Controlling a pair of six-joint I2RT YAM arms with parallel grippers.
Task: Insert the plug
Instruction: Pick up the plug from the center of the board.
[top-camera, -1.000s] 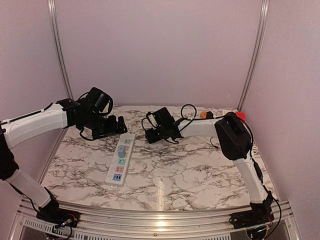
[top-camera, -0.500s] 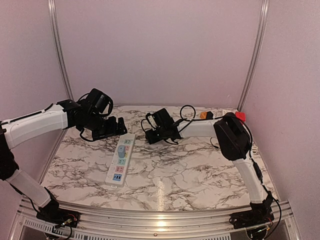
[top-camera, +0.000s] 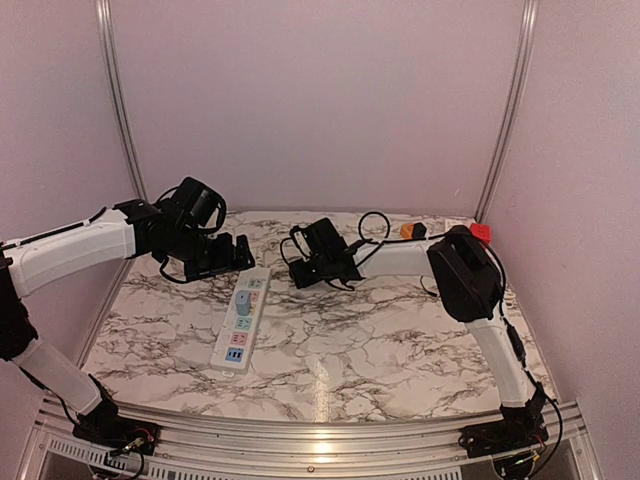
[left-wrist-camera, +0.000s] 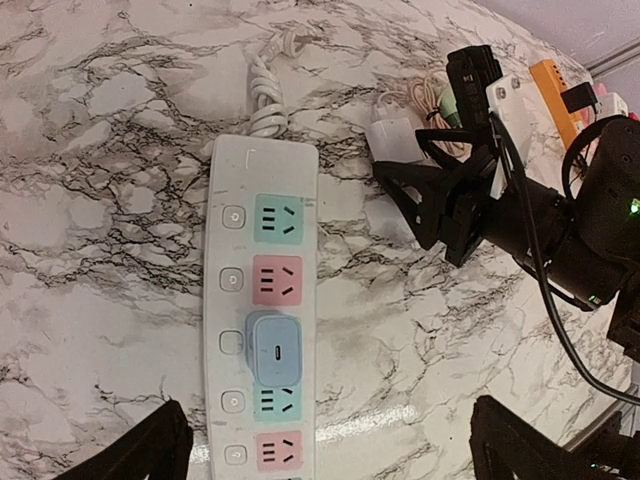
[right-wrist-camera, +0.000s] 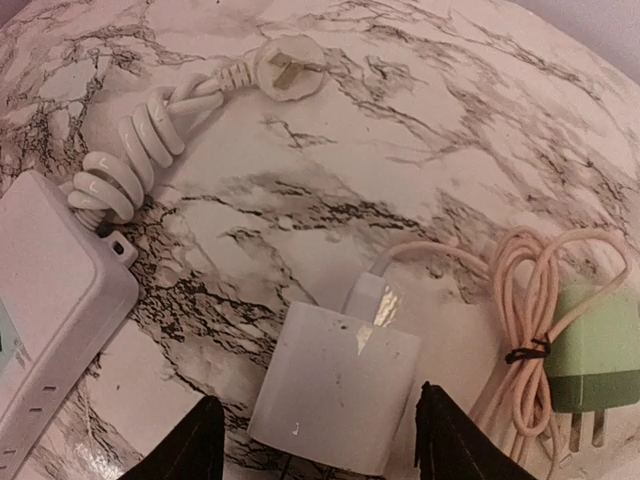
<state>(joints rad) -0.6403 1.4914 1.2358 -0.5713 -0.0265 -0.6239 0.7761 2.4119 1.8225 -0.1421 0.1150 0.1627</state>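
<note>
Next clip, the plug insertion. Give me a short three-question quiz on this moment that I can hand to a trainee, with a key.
1. True or false: every socket of the power strip is free.
2. What lies between the fingers of the right gripper? A) a green plug B) a white charger C) a coiled cord
3. Fill in: the left gripper, above the power strip, stands ___ (open or shut).
Key: 1 false, a blue adapter sits in one socket; 2 B; 3 open.
</note>
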